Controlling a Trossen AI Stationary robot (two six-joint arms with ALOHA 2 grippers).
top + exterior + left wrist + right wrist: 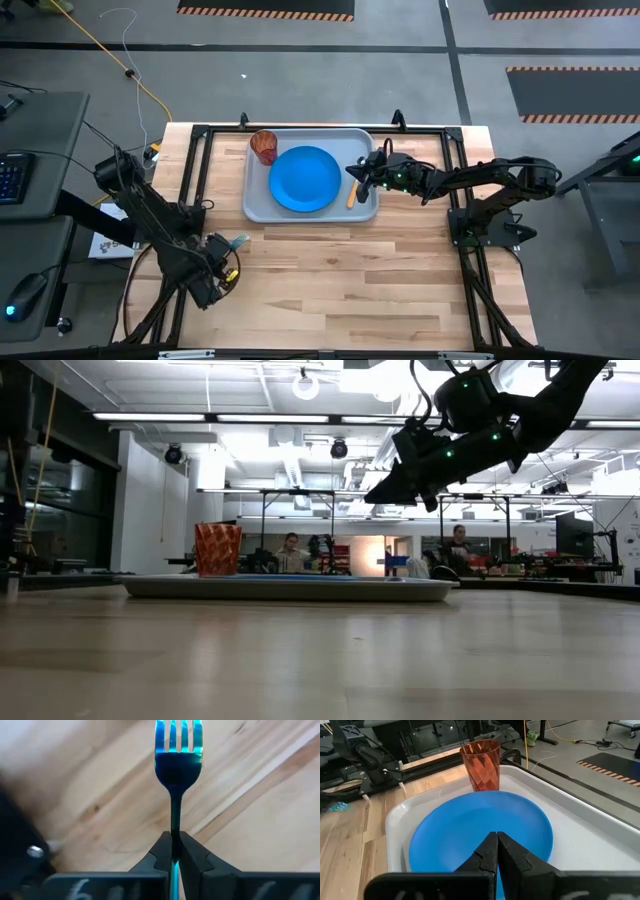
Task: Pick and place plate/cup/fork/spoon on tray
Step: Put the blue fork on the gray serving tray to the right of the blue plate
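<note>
From my remote seat I can read no text, label, brand, number or sign on anything in these views.

Grey floor (330,65) is surrounding the wooden table (340,270); striped hazard mats (265,8) are lying at twelve o'clock, ceiling lights (160,417) are glowing overhead.
</note>
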